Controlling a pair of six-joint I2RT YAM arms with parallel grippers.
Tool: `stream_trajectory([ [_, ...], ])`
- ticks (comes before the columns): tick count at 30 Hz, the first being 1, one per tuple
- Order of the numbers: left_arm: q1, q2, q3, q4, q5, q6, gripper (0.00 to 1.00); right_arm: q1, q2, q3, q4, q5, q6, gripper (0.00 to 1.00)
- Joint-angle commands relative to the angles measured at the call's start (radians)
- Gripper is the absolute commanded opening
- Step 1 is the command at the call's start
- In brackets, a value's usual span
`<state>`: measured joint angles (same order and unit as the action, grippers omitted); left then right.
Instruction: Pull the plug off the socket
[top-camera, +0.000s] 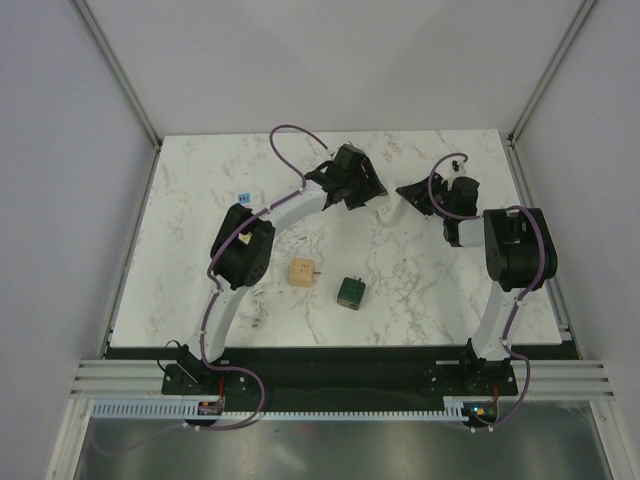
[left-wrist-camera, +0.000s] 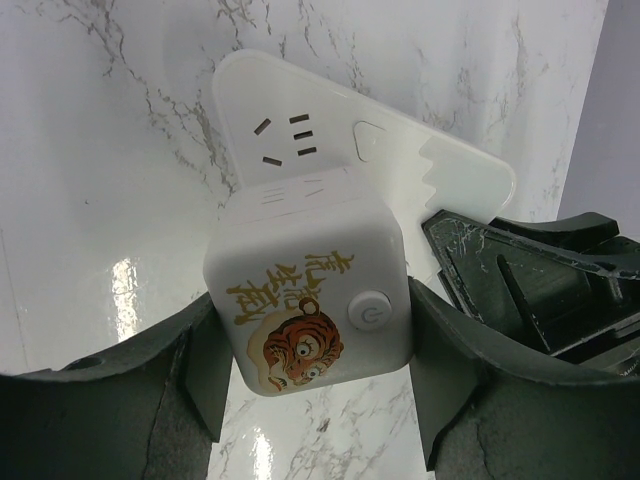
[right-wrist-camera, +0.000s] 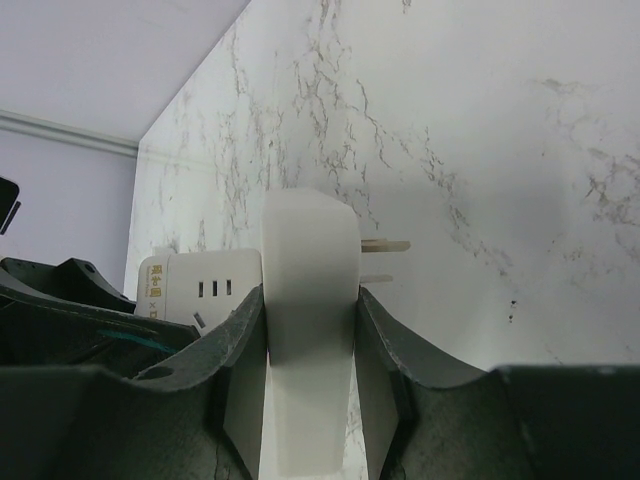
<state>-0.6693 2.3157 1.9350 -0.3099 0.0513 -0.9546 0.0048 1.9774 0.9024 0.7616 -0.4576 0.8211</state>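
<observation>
A white cube socket (left-wrist-camera: 310, 290) with a tiger picture and a round button sits between my left gripper's (left-wrist-camera: 315, 370) fingers, which press on both its sides. It rests against the face of a flat white plug (left-wrist-camera: 400, 160) that has slot holes. My right gripper (right-wrist-camera: 310, 380) is shut on that flat plug's (right-wrist-camera: 310, 290) front and back faces. Its two metal prongs (right-wrist-camera: 385, 245) point away from the cube (right-wrist-camera: 205, 285). In the top view both grippers meet at the table's back middle, left (top-camera: 375, 192) and right (top-camera: 415, 193), with a white piece (top-camera: 397, 211) between them. I cannot tell whether cube and plug are still joined.
A tan cube adapter (top-camera: 302, 272) and a dark green adapter (top-camera: 350, 292) lie on the marble table (top-camera: 200, 300) nearer the front. A small blue tag (top-camera: 244, 197) lies at the left. White walls enclose the table at the back and sides.
</observation>
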Motion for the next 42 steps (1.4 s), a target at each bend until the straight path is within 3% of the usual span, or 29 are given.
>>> stream_trajectory([
  [1,-0.021,-0.147,0.027,0.035,0.021,-0.027,0.02,-0.029,0.0,0.03,-0.028,0.14,-0.068,0.0],
  [4,-0.039,-0.16,0.073,-0.029,-0.082,0.074,0.02,-0.029,0.003,0.035,-0.03,0.137,-0.068,0.0],
  [7,-0.039,-0.17,0.076,-0.038,-0.058,0.116,0.02,-0.029,0.006,0.036,-0.031,0.135,-0.069,0.0],
  [13,-0.009,-0.183,-0.001,0.067,0.127,0.028,0.02,-0.029,0.005,0.039,-0.044,0.143,-0.076,0.0],
  [21,-0.019,-0.222,-0.012,0.014,0.019,0.108,0.02,-0.029,0.003,0.046,-0.065,0.157,-0.088,0.0],
  [28,-0.004,-0.213,-0.027,0.068,0.162,0.051,0.02,-0.031,0.009,0.055,-0.082,0.165,-0.088,0.0],
  [33,-0.061,-0.223,0.059,-0.078,-0.045,0.192,0.02,-0.029,0.012,0.056,-0.09,0.166,-0.091,0.0],
  [42,-0.033,-0.222,0.033,-0.089,0.07,0.12,0.02,-0.039,-0.005,0.05,-0.103,0.209,-0.109,0.0],
])
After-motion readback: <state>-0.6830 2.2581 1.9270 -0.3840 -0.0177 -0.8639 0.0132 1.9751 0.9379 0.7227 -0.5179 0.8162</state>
